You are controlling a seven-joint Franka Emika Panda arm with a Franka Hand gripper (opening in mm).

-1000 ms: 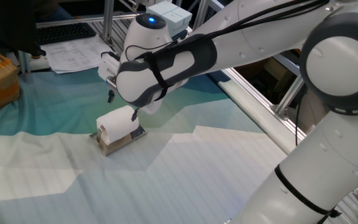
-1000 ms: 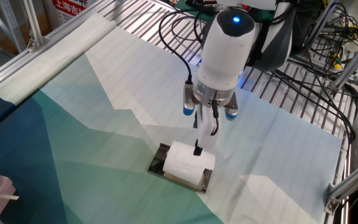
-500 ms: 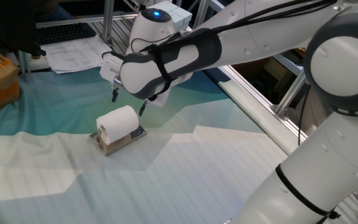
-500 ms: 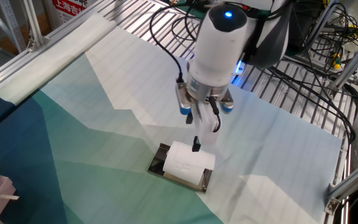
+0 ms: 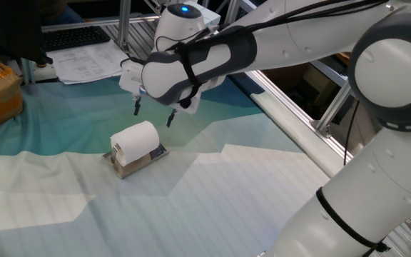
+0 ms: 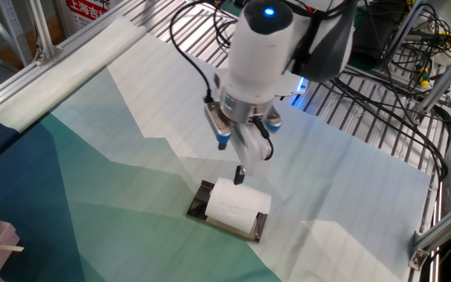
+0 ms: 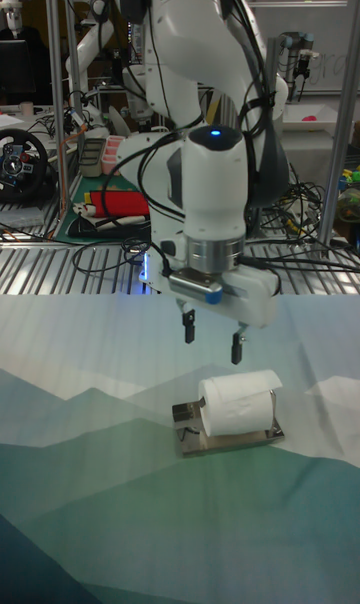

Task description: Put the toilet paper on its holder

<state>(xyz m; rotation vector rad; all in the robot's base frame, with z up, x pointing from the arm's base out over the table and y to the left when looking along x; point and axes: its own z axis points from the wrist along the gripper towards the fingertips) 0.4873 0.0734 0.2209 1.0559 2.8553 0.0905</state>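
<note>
Glossy white rounded arm [image 5: 277, 43], grey joint bands, black cables, blue wrist light [image 7: 214, 133]

**Some legible text in two views**

A red-and-white sign [image 6: 88, 9] stands at the top edge of the other fixed view, its characters reading "上海吉". Printed sheets [image 5: 84, 64] lie near a keyboard [image 5: 73, 36] in one fixed view; their lines are blurred. Apart from "gra" on the whiteboard, nothing else carries readable lettering, numbers or brand marks.
</note>
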